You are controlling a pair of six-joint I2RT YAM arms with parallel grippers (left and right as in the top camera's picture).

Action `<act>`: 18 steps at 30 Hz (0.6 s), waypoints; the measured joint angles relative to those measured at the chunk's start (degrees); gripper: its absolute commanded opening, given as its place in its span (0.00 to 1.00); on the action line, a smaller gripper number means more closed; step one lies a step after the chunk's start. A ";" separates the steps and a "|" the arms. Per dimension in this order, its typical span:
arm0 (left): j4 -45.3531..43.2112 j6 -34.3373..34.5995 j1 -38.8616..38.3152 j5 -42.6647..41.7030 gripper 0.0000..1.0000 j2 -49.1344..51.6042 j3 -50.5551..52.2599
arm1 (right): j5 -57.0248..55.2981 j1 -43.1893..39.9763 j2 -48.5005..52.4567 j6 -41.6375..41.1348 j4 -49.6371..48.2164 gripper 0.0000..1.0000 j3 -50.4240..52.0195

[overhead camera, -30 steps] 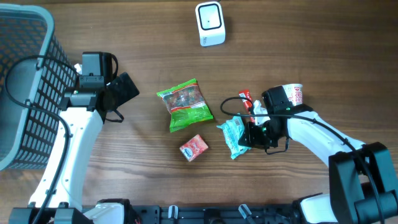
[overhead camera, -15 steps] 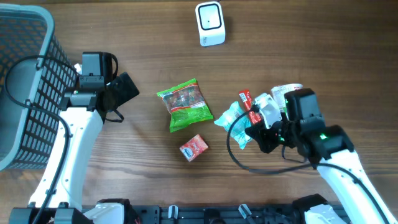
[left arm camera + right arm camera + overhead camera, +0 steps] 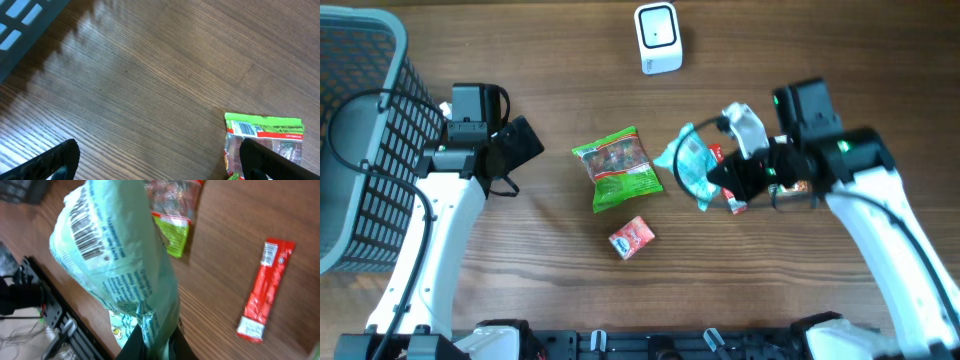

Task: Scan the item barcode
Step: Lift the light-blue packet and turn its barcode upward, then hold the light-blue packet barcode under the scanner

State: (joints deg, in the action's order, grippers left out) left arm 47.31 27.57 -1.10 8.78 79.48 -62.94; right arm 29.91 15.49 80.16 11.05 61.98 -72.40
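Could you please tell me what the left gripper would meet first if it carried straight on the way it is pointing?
Most likely the bare wooden table: the left gripper angles down at plain wood between its open jaws. The green snack packet lies just off to one side, though depth is unclear.

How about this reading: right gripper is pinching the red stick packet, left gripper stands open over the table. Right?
Not quite: the right gripper is pinching the pale teal packet; the red stick packet lies on the table, per the right wrist view. The left gripper does stand open over the table.
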 measured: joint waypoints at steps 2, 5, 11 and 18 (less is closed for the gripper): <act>-0.02 0.00 0.00 0.00 1.00 0.00 0.00 | -2.73 0.28 7.02 0.20 1.31 0.04 -6.27; 0.00 0.00 0.00 -0.02 1.00 0.00 0.00 | -11.23 1.27 14.95 0.20 2.82 0.04 -16.22; 0.02 0.00 0.00 -0.02 1.00 -0.02 0.00 | -31.56 3.78 28.59 2.67 4.42 0.04 -44.98; 0.00 0.00 0.00 -0.02 1.00 -0.02 0.00 | -57.55 12.83 39.23 18.69 -24.41 0.04 -46.58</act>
State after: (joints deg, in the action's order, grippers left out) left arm 47.31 27.57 -1.10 8.75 79.46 -62.94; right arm -27.64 28.32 119.39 29.74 37.56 -118.98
